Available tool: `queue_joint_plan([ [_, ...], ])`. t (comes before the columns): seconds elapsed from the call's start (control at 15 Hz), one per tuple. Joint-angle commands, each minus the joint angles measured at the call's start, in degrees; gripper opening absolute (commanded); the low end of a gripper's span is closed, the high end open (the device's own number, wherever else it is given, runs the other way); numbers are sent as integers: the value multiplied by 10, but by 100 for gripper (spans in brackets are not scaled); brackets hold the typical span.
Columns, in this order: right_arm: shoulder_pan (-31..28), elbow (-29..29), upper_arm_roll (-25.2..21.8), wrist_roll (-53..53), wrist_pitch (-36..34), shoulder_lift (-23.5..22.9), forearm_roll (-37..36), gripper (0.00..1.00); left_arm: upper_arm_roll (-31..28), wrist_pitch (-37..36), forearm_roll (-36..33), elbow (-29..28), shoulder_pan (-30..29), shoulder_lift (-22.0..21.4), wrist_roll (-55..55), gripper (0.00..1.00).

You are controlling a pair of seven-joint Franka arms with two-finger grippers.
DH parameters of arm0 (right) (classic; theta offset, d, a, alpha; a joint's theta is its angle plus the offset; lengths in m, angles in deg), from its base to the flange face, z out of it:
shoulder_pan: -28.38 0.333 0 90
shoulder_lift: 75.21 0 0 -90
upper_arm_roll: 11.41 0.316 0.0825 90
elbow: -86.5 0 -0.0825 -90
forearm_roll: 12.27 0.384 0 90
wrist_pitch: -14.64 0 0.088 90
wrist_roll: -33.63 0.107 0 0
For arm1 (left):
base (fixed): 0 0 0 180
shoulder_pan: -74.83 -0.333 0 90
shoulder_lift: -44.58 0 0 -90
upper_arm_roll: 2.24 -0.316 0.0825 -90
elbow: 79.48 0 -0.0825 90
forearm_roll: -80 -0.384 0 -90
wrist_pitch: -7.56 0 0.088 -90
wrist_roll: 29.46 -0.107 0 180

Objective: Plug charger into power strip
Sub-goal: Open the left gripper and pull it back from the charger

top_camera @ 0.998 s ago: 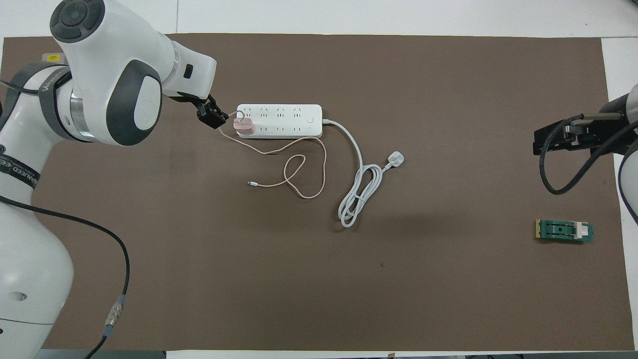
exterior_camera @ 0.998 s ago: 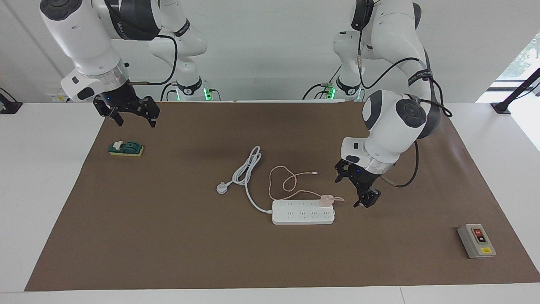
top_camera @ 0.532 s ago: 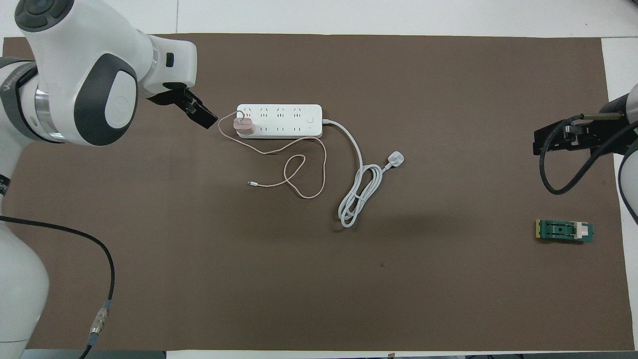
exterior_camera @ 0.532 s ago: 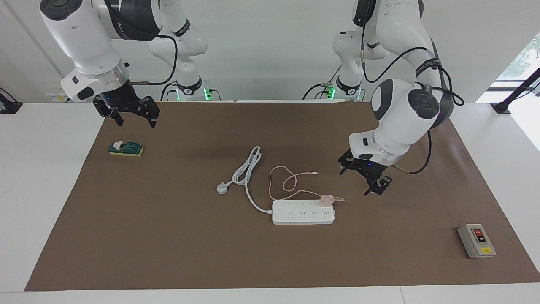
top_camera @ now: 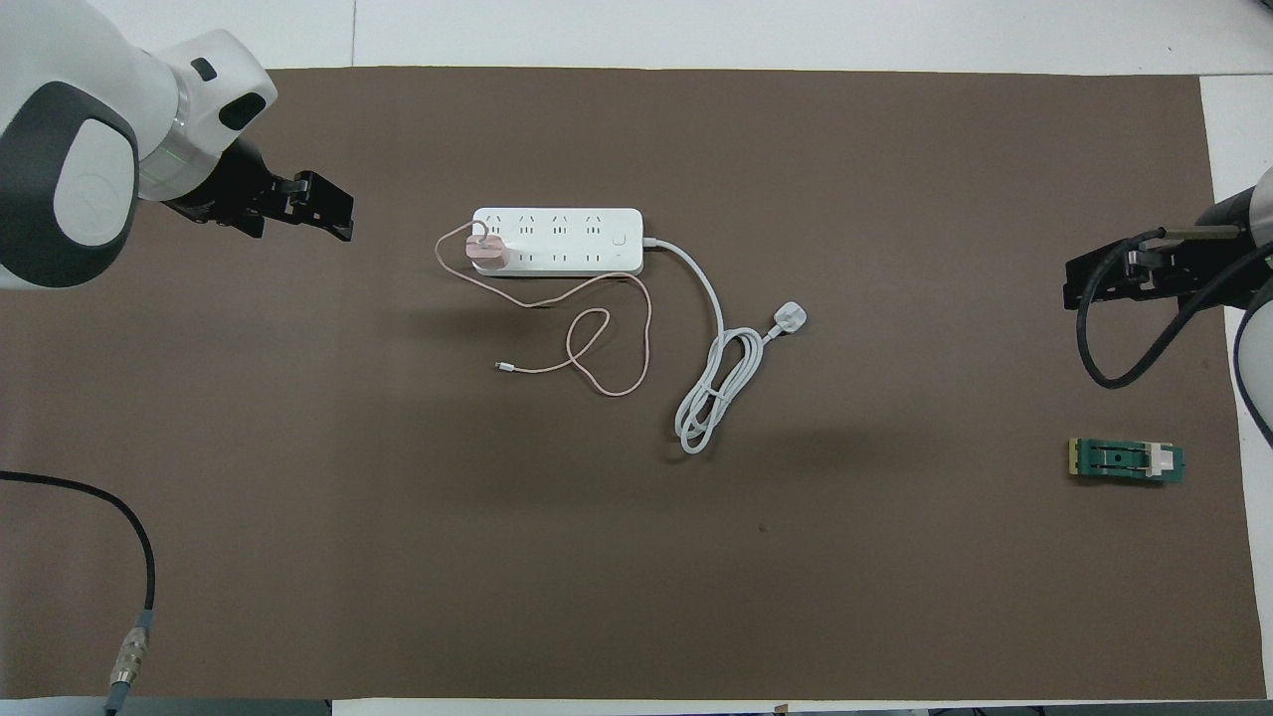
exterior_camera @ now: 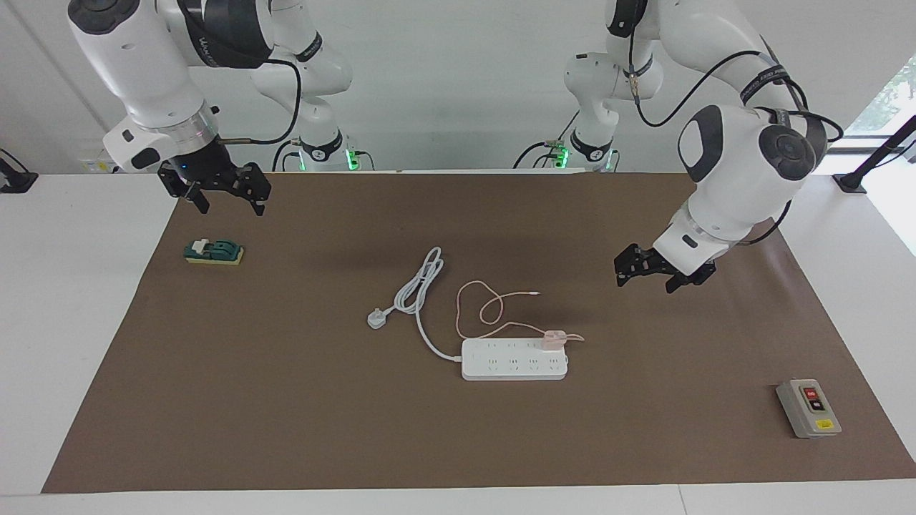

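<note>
Facing view: the left gripper hangs empty over bare brown mat, its fingers spread apart, well clear of the charger and toward the left arm's end of the table. The right gripper waits, fingers likewise apart and holding nothing, over the mat's edge near the green switch block.

The pink charger sits on the power strip, in the row of outlets nearer the robots, at the strip's end toward the left arm. It appears seated, body up and prongs hidden; its thin pink cable loops over the mat toward the robots.

Judgement: insertion looks done, and the step in hand is withdrawal. Done well, the gripper leaves upward and outward, clear of the cable loop, so nothing drags the plug loose.

The strip lies flat, outlets upward, long axis running along the table from one arm's end to the other, its white cord leaving the end toward the right arm.
</note>
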Motion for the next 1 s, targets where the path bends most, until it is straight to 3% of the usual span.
queue_joint_plan([
  [0.0, -10, -14, 7, -3, 4, 12, 11, 100, 1, -15, -54, -6, -3, -23, 90, 100],
  [0.2, -10, -14, 7, -3, 4, 12, 10, 100, 2, -20, -130, -27, -5, -52, 182, 100],
  [0.93, -10, -14, 7, -3, 4, 12, 10, 100, 3, -97, -92, -36, -51, -86, 180, 100],
])
